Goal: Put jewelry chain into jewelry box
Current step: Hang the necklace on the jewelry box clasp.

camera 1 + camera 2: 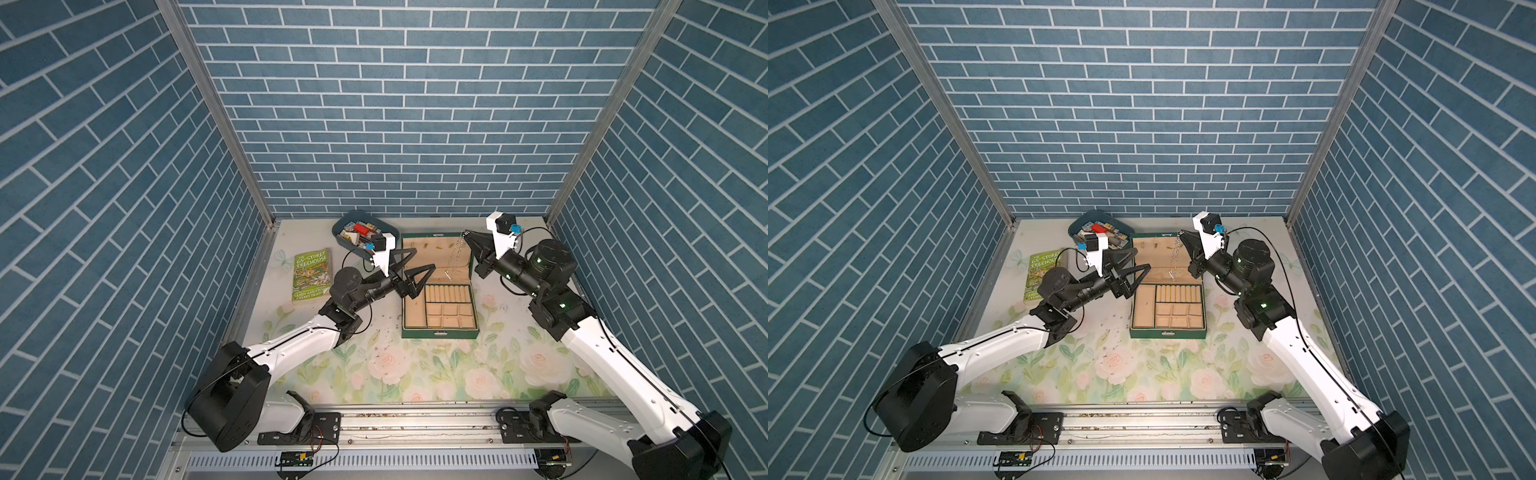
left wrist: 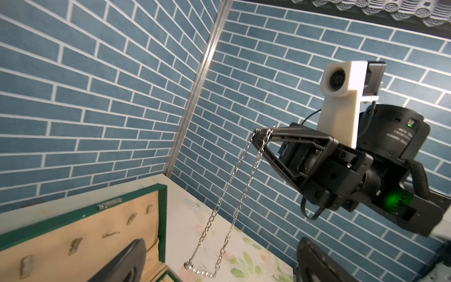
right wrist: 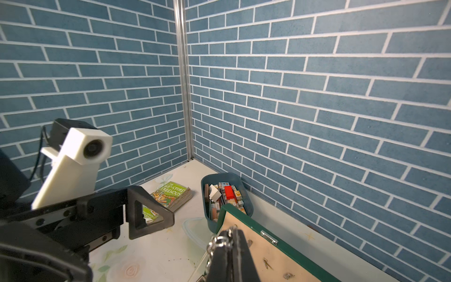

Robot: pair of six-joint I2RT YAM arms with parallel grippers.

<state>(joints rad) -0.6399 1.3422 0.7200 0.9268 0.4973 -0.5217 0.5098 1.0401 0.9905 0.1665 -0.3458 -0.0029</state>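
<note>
My right gripper point(image 1: 467, 235) is pressed together on the jewelry chain point(image 1: 454, 258), pinching it at the very fingertips. The links bunch over the tips in the right wrist view point(image 3: 219, 242). The chain hangs doubled below that grip, two strands dropping side by side and joining in a loop at the bottom. Its long axis runs straight down from my fingertips, with the loop end pointing at the jewelry box point(image 1: 440, 332) beneath. The left wrist view shows the chain point(image 2: 233, 195) best: pale silvery oval links, thin beside my finger, the strands slightly apart near the top. The lowest stretch looks tighter and twisted. The box is open, dark green outside, with a beige lining. Its lid point(image 2: 162, 214) is laid back under my right gripper, and the ring rolls and small compartments lie nearer my arm's base. In both top views the loop end hangs over the lid lining, close to the hinge line, toward the end of the box on my right gripper's side. Whether the loop touches the lining I cannot tell. My left gripper point(image 1: 424, 261) has its fingers spread wide with nothing between them. It sits across the lid from the right one, tips aimed toward the chain but apart from it.
</note>
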